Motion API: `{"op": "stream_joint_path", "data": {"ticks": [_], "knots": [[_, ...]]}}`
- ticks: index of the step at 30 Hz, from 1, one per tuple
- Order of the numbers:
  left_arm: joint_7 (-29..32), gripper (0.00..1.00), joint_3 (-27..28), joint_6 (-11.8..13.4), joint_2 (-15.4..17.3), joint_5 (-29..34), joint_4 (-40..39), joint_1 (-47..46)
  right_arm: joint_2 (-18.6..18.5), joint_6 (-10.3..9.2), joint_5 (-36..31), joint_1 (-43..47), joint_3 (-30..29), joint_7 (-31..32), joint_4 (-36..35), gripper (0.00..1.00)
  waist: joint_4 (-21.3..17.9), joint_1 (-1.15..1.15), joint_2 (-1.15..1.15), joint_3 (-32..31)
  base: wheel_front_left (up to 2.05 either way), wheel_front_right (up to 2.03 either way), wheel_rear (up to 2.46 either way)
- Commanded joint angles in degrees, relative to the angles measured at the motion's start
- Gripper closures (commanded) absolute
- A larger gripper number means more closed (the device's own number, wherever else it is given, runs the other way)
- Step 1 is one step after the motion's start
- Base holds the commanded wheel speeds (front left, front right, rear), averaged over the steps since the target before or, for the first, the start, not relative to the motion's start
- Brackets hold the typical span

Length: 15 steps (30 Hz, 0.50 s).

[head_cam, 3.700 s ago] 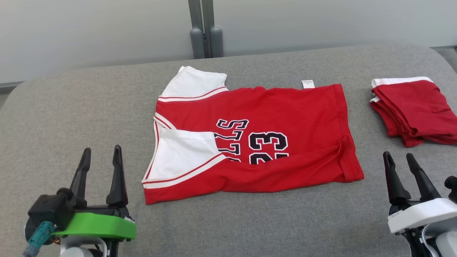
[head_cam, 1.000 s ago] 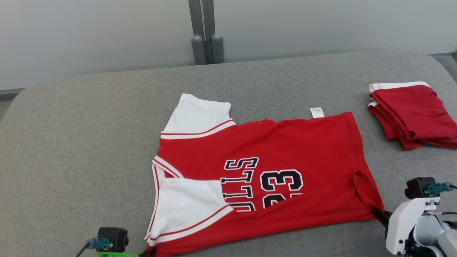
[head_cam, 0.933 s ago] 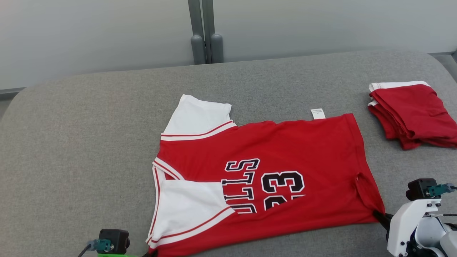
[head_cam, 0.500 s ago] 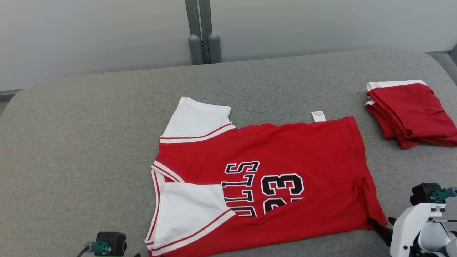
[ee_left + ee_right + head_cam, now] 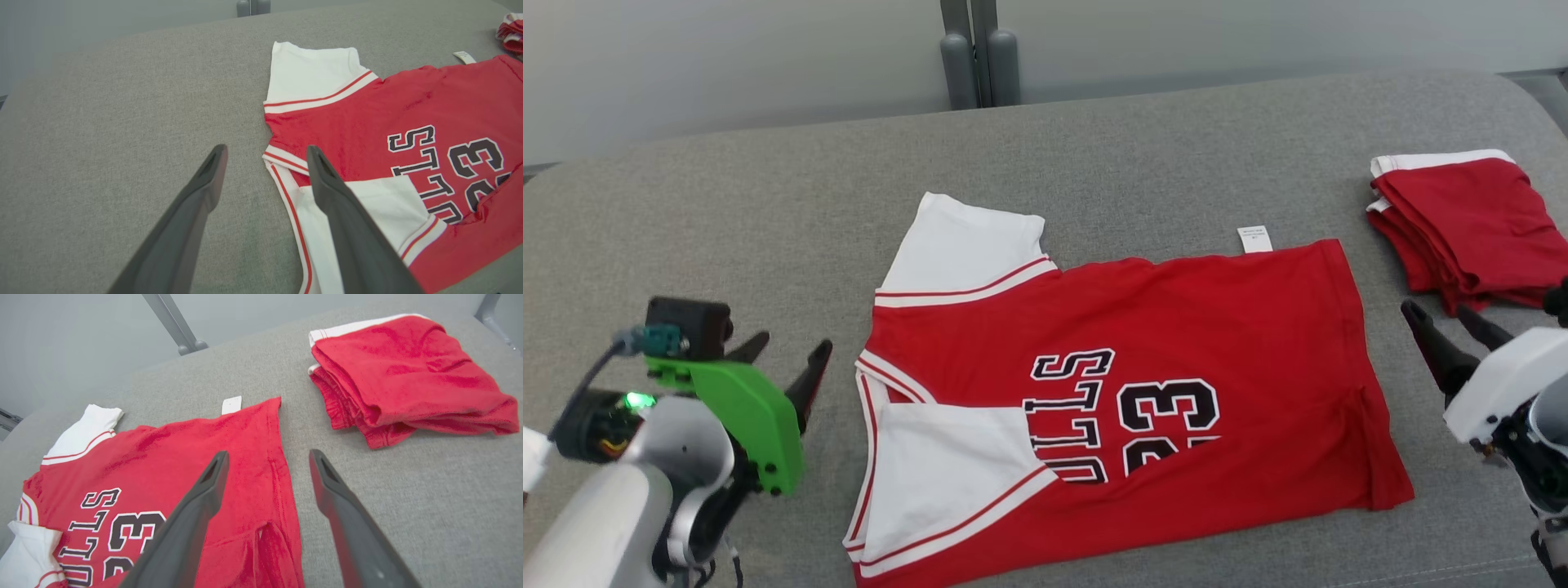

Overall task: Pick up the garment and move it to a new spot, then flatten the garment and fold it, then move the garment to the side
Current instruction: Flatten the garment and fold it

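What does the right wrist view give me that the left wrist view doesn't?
Right wrist view, not the left: the open right gripper, the puckered hem corner and the folded red pile whole. Left wrist view, not the right: the open left gripper and the stretch of grey cover beyond the collar. Both: the jersey lying free of the grippers, its 23, its far white sleeve and the white label.

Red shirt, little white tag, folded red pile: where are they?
red shirt (image 5: 1176, 327), head view, plain red cloth above the number.
white tag (image 5: 1254, 238), head view, middle of the tag.
folded red pile (image 5: 408, 363), right wrist view, top layer.
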Motion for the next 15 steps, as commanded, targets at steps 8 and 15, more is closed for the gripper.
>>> {"op": "stream_joint_path", "data": {"ticks": [8,15], "knots": [[2.90,0.00,-2.90,-7.03,-3.34,0.71,10.56,-20.32,2.79,0.03,-3.93,-15.31,0.79,0.24,6.92,0.00,-0.74,0.00,0.00,10.18,0.00,0.00,0.00],[7.34,0.00,-6.31,-10.71,-7.39,-0.93,23.01,-35.06,3.43,0.03,-6.46,-25.63,1.48,5.99,15.39,0.00,-0.51,0.00,0.00,16.47,0.00,0.00,0.00]]}}
